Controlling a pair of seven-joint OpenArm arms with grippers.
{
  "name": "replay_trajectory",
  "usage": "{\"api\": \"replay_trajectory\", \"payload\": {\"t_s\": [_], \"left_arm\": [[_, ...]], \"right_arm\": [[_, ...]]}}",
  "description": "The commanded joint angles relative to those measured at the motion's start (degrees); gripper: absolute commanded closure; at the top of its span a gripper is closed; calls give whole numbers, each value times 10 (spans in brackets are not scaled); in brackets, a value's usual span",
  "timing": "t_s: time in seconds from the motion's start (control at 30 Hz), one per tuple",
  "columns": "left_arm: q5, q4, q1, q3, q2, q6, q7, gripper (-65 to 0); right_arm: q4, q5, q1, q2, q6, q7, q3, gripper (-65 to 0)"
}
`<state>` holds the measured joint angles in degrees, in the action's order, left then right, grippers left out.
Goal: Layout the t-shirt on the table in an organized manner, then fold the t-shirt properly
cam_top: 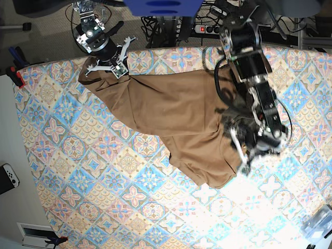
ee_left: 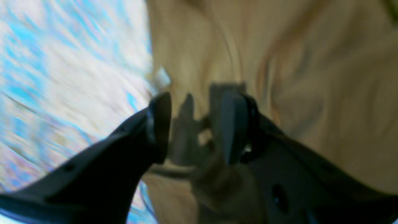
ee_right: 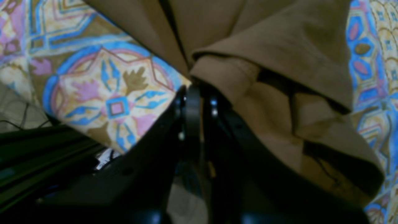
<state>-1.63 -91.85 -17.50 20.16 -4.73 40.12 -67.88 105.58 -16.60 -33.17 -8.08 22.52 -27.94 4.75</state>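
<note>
The tan-brown t-shirt (cam_top: 171, 111) lies crumpled across the far middle of the patterned table (cam_top: 93, 181), stretched from the far left corner down to the right. My right gripper (cam_top: 111, 67) is at the table's far left edge. In the right wrist view it (ee_right: 192, 90) is shut on a folded edge of the t-shirt (ee_right: 279, 46) above the table (ee_right: 108, 93). My left gripper (cam_top: 244, 163) is over the shirt's right edge. The left wrist view is blurred: the gripper (ee_left: 197, 124) has its fingers apart just above the t-shirt (ee_left: 311, 62), beside bare table (ee_left: 62, 62).
A white game controller (cam_top: 9, 176) lies off the table on the left. Red-handled tools (cam_top: 15, 72) sit by the far left corner. A power strip (cam_top: 207, 28) and cables lie behind the table. A clear plastic item (cam_top: 319, 220) sits at the near right.
</note>
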Motion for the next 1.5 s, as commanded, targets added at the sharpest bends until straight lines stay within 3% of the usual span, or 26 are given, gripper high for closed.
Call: {"api": "replay_trajectory", "payload": {"t_s": [0.0, 0.07, 0.17, 0.37, 0.53, 0.7, 0.97, 1.3, 1.4, 1.47], "left_arm": [[-4, -9, -19, 0, -7, -1, 5, -263], [-6, -2, -35, -2, -16, -1, 25, -263], [-9, 40, -59, -2, -18, -1, 110, -274], [-105, 179, -135, -2, -30, -1, 241, -425], [-169, 338, -188, 2, -33, -1, 424, -495], [-233, 509, -238, 3, -48, -1, 556, -501], [-246, 698, -283, -8, -75, -1, 704, -501], [-268, 741, -277, -70, -75, -1, 724, -493], [-268, 741, -262, -95, -74, -1, 725, -415], [-264, 741, -262, -106, -73, -1, 722, -325]], "right_arm": [[7, 1, -2, -3, -3, 3, 3, 0], [7, 1, -2, -3, -3, 3, 3, 0], [7, 1, -2, -2, -3, 3, 3, 0], [7, 1, -2, -2, -3, 3, 4, 0], [9, 0, -3, -1, -3, -10, 4, 0], [13, 0, -3, -1, -3, -51, 4, 0], [14, 0, -5, 3, -3, -53, 4, 0], [14, 0, -5, 14, -3, -54, 4, 0], [14, 0, -5, 14, -3, -54, 4, 0], [14, 0, -5, 14, -3, -54, 11, 0]]}}
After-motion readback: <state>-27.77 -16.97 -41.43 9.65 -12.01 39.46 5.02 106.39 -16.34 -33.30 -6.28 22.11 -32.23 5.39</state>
